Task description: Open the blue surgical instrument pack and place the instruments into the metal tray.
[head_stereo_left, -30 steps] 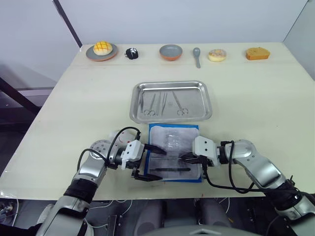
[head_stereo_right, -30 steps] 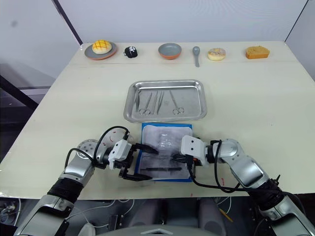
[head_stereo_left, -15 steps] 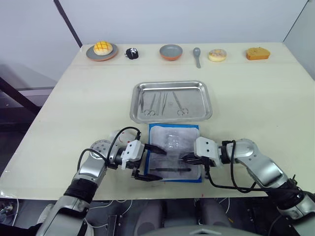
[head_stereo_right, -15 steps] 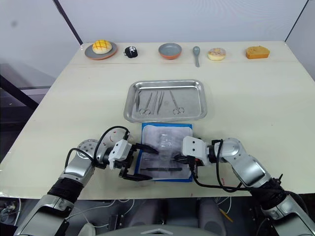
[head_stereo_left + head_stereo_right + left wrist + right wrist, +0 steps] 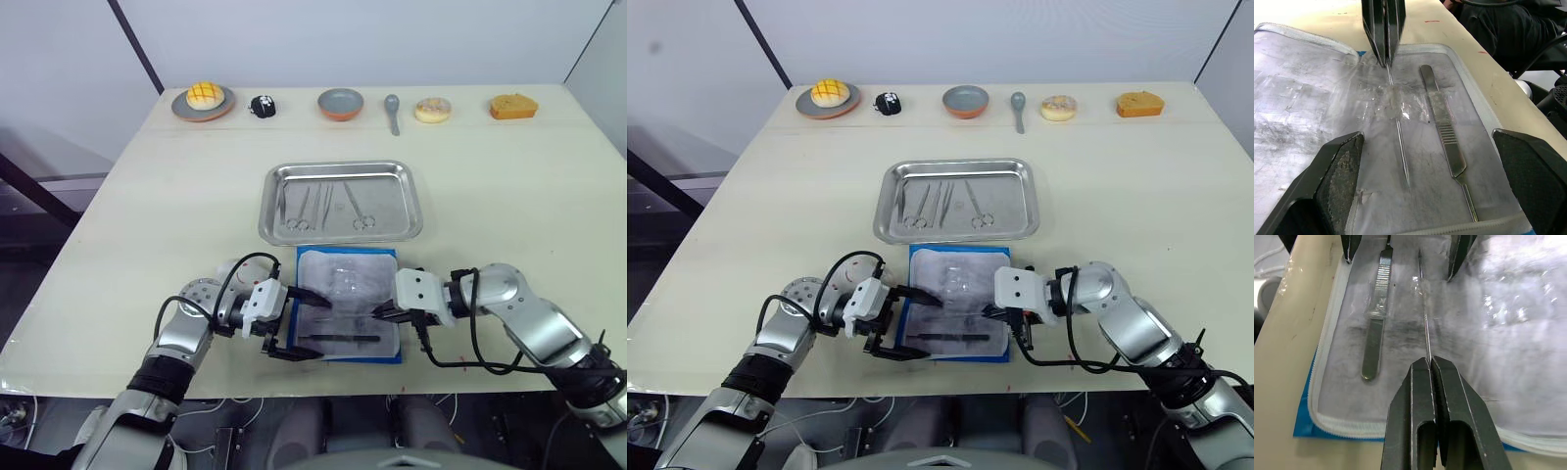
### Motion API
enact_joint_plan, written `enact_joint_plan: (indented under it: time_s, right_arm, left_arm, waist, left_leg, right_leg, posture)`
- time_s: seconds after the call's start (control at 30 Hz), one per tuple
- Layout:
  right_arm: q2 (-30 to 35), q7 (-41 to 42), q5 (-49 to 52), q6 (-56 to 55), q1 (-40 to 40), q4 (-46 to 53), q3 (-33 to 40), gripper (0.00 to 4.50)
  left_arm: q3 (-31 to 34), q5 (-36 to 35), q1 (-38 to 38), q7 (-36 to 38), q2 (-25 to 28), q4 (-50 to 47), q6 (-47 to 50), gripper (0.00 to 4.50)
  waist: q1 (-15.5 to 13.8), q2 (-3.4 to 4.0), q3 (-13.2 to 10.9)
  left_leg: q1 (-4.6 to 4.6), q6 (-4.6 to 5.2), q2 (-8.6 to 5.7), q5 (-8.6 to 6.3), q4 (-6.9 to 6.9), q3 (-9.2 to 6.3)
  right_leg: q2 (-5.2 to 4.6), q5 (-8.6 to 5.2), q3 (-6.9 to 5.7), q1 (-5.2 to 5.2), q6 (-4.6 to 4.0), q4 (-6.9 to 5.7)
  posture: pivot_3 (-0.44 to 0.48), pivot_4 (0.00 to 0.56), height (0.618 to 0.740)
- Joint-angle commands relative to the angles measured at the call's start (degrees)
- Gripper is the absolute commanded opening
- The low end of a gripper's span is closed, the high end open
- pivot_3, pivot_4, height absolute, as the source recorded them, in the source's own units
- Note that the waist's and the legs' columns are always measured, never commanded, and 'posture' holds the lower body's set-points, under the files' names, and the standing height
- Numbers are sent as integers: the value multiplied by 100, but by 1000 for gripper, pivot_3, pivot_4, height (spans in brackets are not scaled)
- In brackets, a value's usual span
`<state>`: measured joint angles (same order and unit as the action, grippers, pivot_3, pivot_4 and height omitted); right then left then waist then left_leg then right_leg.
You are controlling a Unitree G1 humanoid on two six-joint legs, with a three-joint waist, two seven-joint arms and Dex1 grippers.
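A pale cream desk (image 5: pixel 509 196) carries the work; the blue surgical instrument pack (image 5: pixel 348 305) lies unfolded at its near edge, grey-white crinkled lining up, just near of the metal tray (image 5: pixel 340 202), a shallow shiny rectangle with rounded corners; several ring-handled instruments (image 5: pixel 328 206) already lie in the tray; a flat ridged scalpel handle (image 5: pixel 1444 132) and a thin needle-like probe (image 5: pixel 1398 134) remain on the lining; the right tool (image 5: pixel 378 312) is pinched together on the probe's end; the left tool (image 5: pixel 299 325) is spread wide, holding nothing.

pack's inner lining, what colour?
Pale grey-white, under clear plastic; the lining shows best in the right wrist view.
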<state>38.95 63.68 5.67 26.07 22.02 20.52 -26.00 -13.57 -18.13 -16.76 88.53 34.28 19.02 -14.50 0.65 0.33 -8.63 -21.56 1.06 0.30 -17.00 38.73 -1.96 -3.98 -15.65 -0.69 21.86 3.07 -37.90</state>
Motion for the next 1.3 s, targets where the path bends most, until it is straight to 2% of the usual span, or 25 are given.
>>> enact_joint_plan:
  time_s: [0.03,0.43,0.77,1.1,1.3]
  right_arm:
    - [154,98,67,140,135,398,134,34]
    - [669,192,128,127,-17,588,331,34]
    - [1245,344,465,-133,-646,769,1018,34]
    - [1823,467,981,-245,-1338,976,2079,34]
    - [1919,468,1631,-95,-1999,1200,3174,34]
  left_arm:
    - [-176,315,167,-7,23,276,117,4500]
    - [-178,313,163,4,17,282,114,4500]
    - [-176,304,191,15,18,279,111,4500]
    - [-185,303,192,53,20,310,84,4500]
    - [-186,303,186,59,21,333,72,4500]
  waist:
    - [1,0,0]
    - [-5,0,0]
    - [-3,0,0]
    - [-7,0,0]
    - [-18,-1,0]
  left_leg:
    - [0,0,0,0,0,0]
    - [-2,0,0,0,0,0]
    - [-3,0,1,0,0,0]
    - [-3,0,2,0,0,1]
    - [-3,0,4,0,0,2]
  right_leg:
    - [-1,0,0,0,0,0]
    - [-2,0,0,0,0,1]
    - [-3,0,0,0,0,2]
    - [-3,0,1,-1,0,2]
    - [-3,0,1,-2,1,4]
  posture:
    - [0,150,732]
    - [0,150,732]
    - [0,150,732]
    - [0,150,732]
    - [0,150,732]
